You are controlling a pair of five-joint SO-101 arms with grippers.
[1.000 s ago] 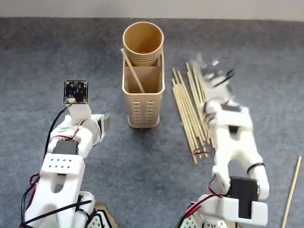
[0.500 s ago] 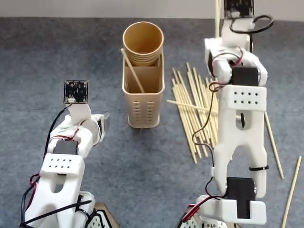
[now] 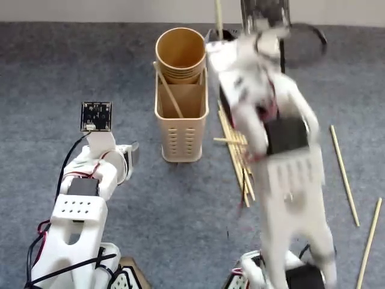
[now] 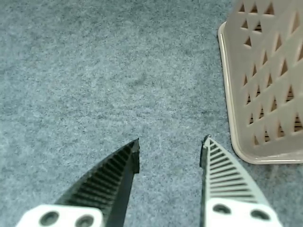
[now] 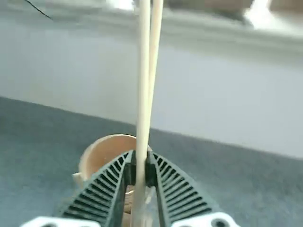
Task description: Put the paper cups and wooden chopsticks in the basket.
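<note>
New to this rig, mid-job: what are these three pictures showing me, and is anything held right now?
These are two small robot arms working over a grey carpet. The wide picture comes from a fixed camera looking down; the other two come from cameras on each arm's wrist, looking along its gripper. The left gripper is open and holds nothing, beside the basket. The right gripper is shut on wooden chopsticks, raised near the paper cups stacked in the basket's far end. More loose chopsticks lie on the carpet on the right arm's side of the basket.
</note>
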